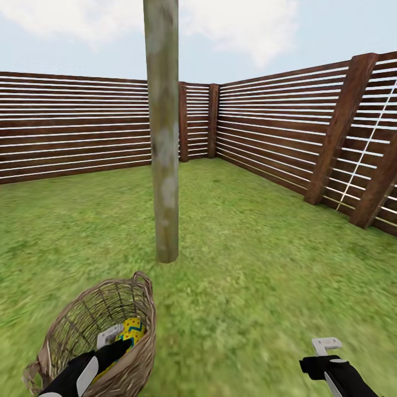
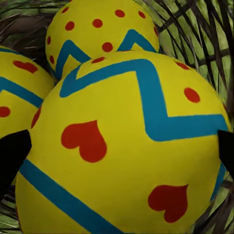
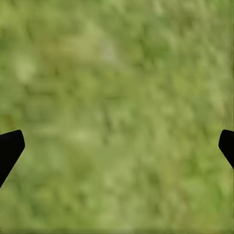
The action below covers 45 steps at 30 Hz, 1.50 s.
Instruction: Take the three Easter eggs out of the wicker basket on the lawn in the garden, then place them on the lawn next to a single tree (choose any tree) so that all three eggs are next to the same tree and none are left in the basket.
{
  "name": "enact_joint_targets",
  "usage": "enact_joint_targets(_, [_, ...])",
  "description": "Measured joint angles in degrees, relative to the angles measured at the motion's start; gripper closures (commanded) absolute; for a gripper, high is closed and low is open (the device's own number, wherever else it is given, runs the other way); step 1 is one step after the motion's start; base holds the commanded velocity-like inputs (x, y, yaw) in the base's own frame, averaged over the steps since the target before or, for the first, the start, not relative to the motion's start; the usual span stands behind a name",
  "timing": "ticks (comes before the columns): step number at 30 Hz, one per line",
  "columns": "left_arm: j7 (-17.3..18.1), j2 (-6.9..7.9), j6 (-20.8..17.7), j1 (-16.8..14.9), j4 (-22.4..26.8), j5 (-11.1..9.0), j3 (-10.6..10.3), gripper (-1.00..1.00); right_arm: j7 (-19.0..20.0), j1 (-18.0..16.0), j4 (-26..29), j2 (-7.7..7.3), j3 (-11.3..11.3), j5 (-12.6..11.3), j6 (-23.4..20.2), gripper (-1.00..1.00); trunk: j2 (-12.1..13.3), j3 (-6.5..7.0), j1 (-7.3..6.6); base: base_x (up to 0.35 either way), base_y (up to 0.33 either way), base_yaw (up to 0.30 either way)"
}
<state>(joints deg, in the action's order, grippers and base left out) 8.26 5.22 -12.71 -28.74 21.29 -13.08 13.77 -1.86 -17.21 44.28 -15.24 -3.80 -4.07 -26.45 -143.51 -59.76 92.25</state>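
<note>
Three Easter eggs (image 2: 122, 146) sit packed in the wicker basket (image 1: 135, 366) on the lawn (image 1: 248, 286), just short of the tree (image 1: 164, 165). My left fingers (image 2: 12, 158) are spread either side of the nearest egg, not clenched yet. Right gripper (image 1: 325, 347) hangs released over grass. Risk: egg's smooth & round, could squirt out if I pinch off-centre, or basket tips. No writing, just hearts, dots & zigzags

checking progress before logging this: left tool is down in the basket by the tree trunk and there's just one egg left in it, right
Not quite. The left tool is in the basket near the tree trunk, but all three eggs are still inside. The left wrist view shows the nearest egg with a second egg behind it and a third egg beside it, all against the wicker.
</note>
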Motion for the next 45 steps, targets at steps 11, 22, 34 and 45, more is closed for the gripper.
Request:
enact_joint_targets(11, [-0.23, 0.01, 2.85, -0.02, -0.03, 0.14, 0.06, 1.00, -0.03, 0.00, -0.01, 0.02, -0.08, 0.00, 0.00, -1.00, 0.00, 0.00, 0.00, 0.000, 0.000, 0.000])
enact_joint_targets(22, [-0.23, 0.06, 2.76, -0.02, -0.01, 0.05, 0.15, 1.00, -0.04, 0.01, -0.02, 0.02, -0.09, 0.06, 0.00, -1.00, 0.00, 0.00, 0.00, 0.000, 0.000, 0.000])
enact_joint_targets(34, [-0.37, 0.00, 2.60, 0.01, -0.03, 0.21, -0.01, 1.00, -0.05, 0.01, -0.01, 0.10, -0.17, 0.08, 0.01, -1.00, 0.04, 0.66, -0.08, 0.000, 0.000, 0.000])
enact_joint_targets(45, [-0.37, 0.01, 2.52, 0.01, -0.02, 0.21, -0.02, 1.00, -0.05, 0.00, -0.06, 0.19, -0.26, 0.12, 0.09, -1.00, 0.19, 3.09, -0.36, 0.000, 0.000, 0.000])
